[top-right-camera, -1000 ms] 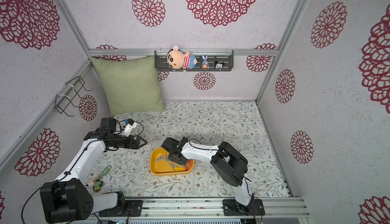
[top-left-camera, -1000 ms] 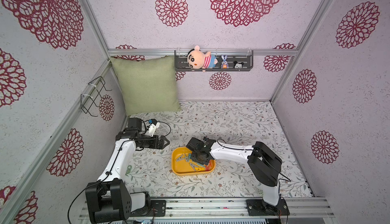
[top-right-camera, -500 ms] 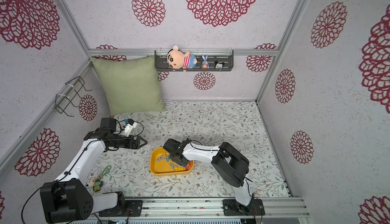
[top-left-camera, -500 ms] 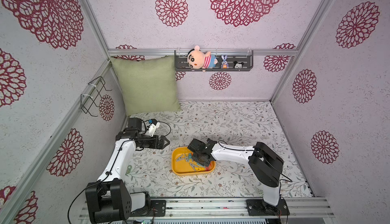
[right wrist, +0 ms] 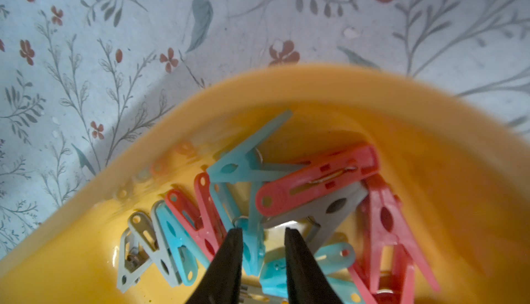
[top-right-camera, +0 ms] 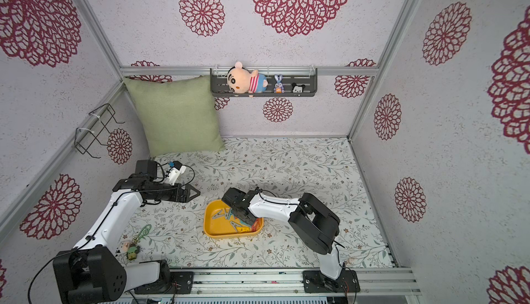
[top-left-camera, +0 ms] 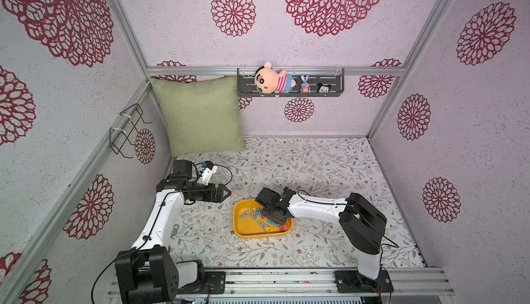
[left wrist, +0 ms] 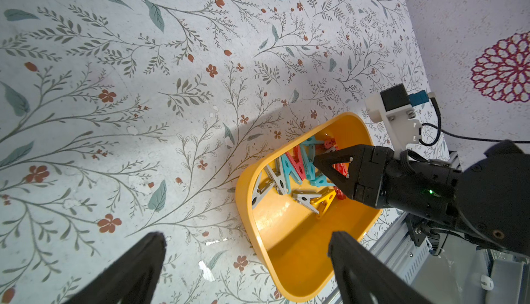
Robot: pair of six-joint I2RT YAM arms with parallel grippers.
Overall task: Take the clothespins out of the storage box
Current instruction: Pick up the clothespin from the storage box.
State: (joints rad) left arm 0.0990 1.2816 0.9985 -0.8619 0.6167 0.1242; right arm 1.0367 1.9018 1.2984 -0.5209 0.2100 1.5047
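The yellow storage box [top-left-camera: 249,229] [top-right-camera: 213,225] sits on the floral mat near the front, with several teal, grey, red and yellow clothespins [top-left-camera: 257,216] [top-right-camera: 226,215] [left wrist: 298,170] piled at its right end. My right gripper [top-left-camera: 278,220] [top-right-camera: 249,219] [right wrist: 263,231] reaches down into that pile. Its jaws stand a little apart around a teal clothespin [right wrist: 253,245], which touches one finger while a gap shows at the other. My left gripper [top-left-camera: 226,193] [top-right-camera: 196,193] [left wrist: 246,245] hangs wide open above the mat, left of the box, holding nothing.
A green pillow [top-left-camera: 200,116] leans in the back left corner. A dark wall shelf [top-left-camera: 289,93] carries plush toys. A wire rack [top-left-camera: 126,130] hangs on the left wall. A keychain figure [top-right-camera: 133,249] lies by the left arm's base. A metal rail [top-left-camera: 286,279] runs along the front.
My right gripper's jaws have widened slightly inside the box, after a small shift among the clothespins. The left arm has not moved.
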